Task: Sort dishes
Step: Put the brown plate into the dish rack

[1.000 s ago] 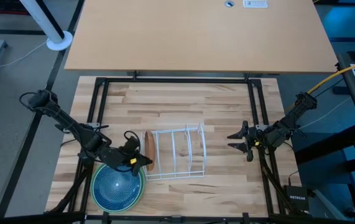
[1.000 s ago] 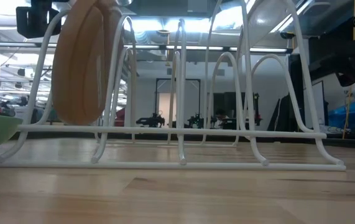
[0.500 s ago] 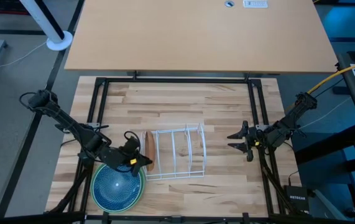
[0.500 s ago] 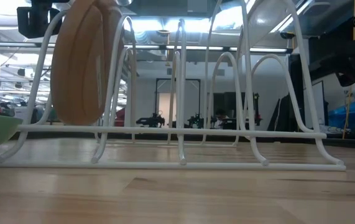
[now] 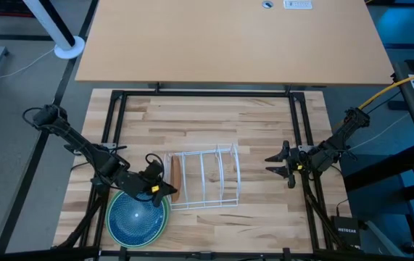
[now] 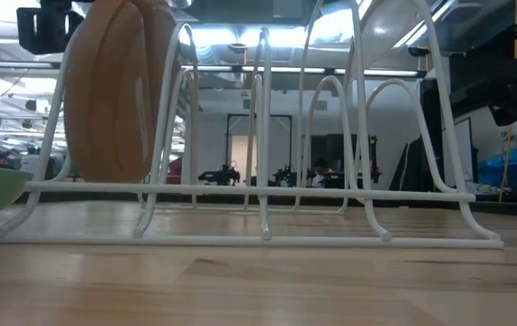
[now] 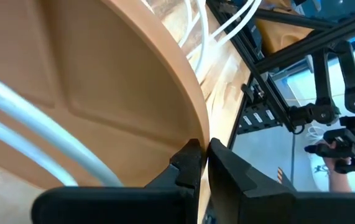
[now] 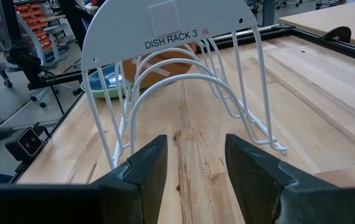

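The tan-brown plate stands on edge in the leftmost slot of the white wire rack. In the low view this plate sits between the rack's left hoops. My left gripper is shut on it at the rack's near-left corner. The dark blue plate lies on the green plate on the table, near-left of the rack. No white plate shows. My right gripper waits open, right of the rack. My left gripper pinches the tan-brown plate's rim between its two fingers, which come at it from the table's near-left side. The plate stands upright on edge inside the rack's slot, its lower rim just at the rack's long wire.
The rack's other slots to the right hold nothing. A black frame borders the wooden table. Bare wood lies between the rack and my right gripper. A second desk stands beyond the far edge.
My left gripper has shifted slightly toward the table's left, and the tan-brown plate has moved with it, a little left and lower in its slot.
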{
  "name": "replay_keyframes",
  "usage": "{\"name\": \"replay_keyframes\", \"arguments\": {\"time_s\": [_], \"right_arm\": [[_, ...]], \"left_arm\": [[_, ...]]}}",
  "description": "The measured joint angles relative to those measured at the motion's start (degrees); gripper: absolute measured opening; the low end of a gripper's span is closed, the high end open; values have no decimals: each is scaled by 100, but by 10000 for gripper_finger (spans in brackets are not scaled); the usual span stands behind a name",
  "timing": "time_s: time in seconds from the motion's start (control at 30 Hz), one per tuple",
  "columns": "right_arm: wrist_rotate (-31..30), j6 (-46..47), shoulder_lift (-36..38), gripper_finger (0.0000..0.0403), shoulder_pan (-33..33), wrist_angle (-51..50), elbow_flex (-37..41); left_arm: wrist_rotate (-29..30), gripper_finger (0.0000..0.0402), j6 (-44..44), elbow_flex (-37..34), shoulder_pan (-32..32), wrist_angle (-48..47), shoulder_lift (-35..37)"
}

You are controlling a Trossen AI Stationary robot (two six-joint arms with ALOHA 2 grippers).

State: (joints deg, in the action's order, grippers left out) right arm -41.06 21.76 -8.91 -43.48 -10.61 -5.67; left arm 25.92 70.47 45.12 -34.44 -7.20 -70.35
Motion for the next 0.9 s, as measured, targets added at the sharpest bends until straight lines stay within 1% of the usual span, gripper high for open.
{"name": "replay_keyframes", "arguments": {"time_s": [0.17, 0.43, 0.9], "right_arm": [[13, 1, 0, 166, 0, 0, 0], [13, 0, 0, 166, 0, 1, 0], [15, 2, 0, 166, 0, 0, 0]], "left_arm": [[-6, 18, 50, 0, 0, -46, 0], [-3, 18, 722, 2, 15, -619, 0], [-4, 18, 757, 0, 125, -727, 0]]}}
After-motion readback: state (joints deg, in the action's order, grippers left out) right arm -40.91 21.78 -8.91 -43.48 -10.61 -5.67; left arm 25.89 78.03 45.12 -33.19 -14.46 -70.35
